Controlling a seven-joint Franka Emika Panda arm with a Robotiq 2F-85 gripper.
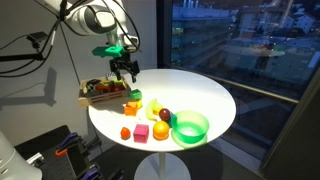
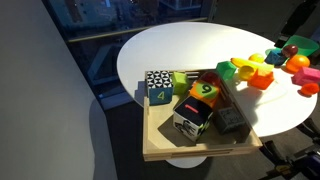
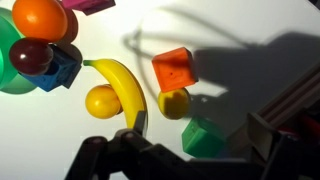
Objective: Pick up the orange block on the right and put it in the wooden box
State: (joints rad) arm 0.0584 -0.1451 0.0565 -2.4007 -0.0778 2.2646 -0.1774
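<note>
The orange block (image 3: 172,68) is a small orange-red cube on the white table, also seen in both exterior views (image 1: 131,107) (image 2: 262,78). My gripper (image 3: 200,124) (image 1: 124,70) is open and empty, hovering above the table short of the orange block. A green block (image 3: 203,138) lies below, between my fingers, and a yellow piece (image 3: 173,102) sits between it and the orange block. The wooden box (image 3: 292,108) (image 1: 100,97) (image 2: 195,150) is a low crate just beside me, holding several printed blocks.
A banana (image 3: 125,88), yellow ball (image 3: 101,100), blue block (image 3: 62,68), plum (image 3: 32,55), orange ball (image 3: 40,18) and green bowl (image 1: 190,127) lie past the orange block. A pink cube (image 1: 142,131) and small rounded orange piece (image 1: 125,132) sit near the table's front edge.
</note>
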